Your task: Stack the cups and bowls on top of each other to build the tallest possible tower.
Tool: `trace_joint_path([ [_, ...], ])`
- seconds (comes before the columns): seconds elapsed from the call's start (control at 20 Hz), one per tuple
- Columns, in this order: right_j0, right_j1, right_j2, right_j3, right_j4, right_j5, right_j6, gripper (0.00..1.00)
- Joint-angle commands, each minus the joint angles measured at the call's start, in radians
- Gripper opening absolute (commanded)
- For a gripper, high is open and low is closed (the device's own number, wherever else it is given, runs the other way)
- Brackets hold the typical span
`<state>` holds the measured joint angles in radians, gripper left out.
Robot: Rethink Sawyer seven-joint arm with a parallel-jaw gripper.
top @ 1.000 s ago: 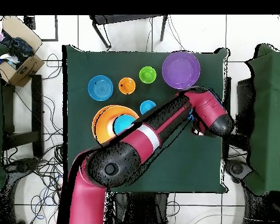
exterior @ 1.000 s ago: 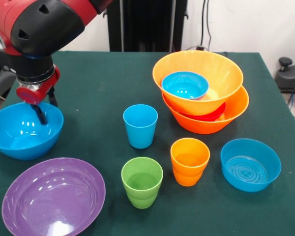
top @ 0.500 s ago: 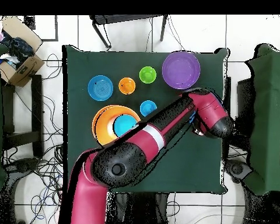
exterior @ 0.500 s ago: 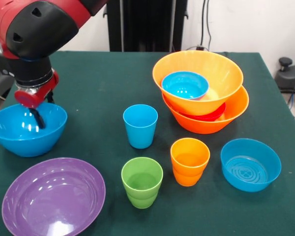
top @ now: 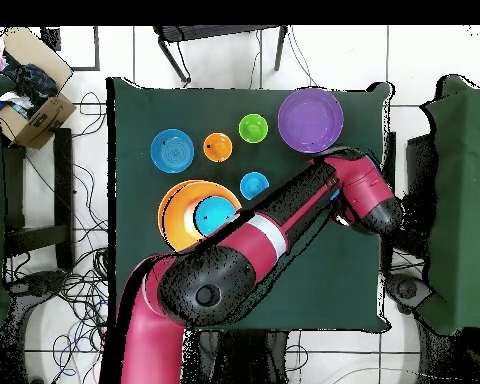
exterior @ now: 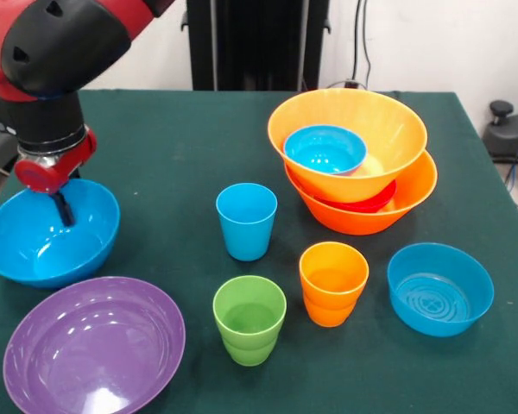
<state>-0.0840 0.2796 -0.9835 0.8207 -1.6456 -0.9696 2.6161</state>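
At the left edge of the green bench (exterior: pixel 164 155), the red and black arm's gripper (exterior: pixel 63 207) reaches down inside the large blue bowl (exterior: pixel 52 233), one dark finger against the inner side of the far wall. Over the last second the bowl has shifted and tilted, its near rim now hanging over the edge of the wide purple bowl (exterior: pixel 93 345), and the arm has moved with it; the fingers appear to be pinching the bowl's wall, so the bowl looks freshly gripped. The overhead view hides the bowl under the arm (top: pixel 284 220). The tower (exterior: pixel 356 164) stands well apart at the far right: a large orange bowl at the base, a red bowl just showing inside it, a second orange bowl tilted on top, and a small blue bowl nested in that. Untouched between them stand the blue cup (exterior: pixel 246 221), green cup (exterior: pixel 249 319) and orange cup (exterior: pixel 333 282), with another small blue bowl (exterior: pixel 440 288) at the near right. The gripped bowl is probably meant for the tower next.
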Motion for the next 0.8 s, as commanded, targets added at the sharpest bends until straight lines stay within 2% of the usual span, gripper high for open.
trace_joint_path([
  [0.05, -0.002, 0.032, 0.231, -0.047, 0.072, 0.073, -0.327, 0.0],
  [0.25, -0.002, -0.014, 0.258, -0.004, 0.088, 0.06, -0.413, 0.0],
  [0.4, -0.001, -0.072, 0.272, 0.038, 0.1, 0.013, -0.445, 0.0],
  [0.6, 0.01, -0.197, 0.288, 0.143, 0.149, 0.014, -0.564, 0.0],
  [0.8, 0.04, -0.296, 0.278, 0.276, 0.197, 0.003, -0.575, 0.0],
])
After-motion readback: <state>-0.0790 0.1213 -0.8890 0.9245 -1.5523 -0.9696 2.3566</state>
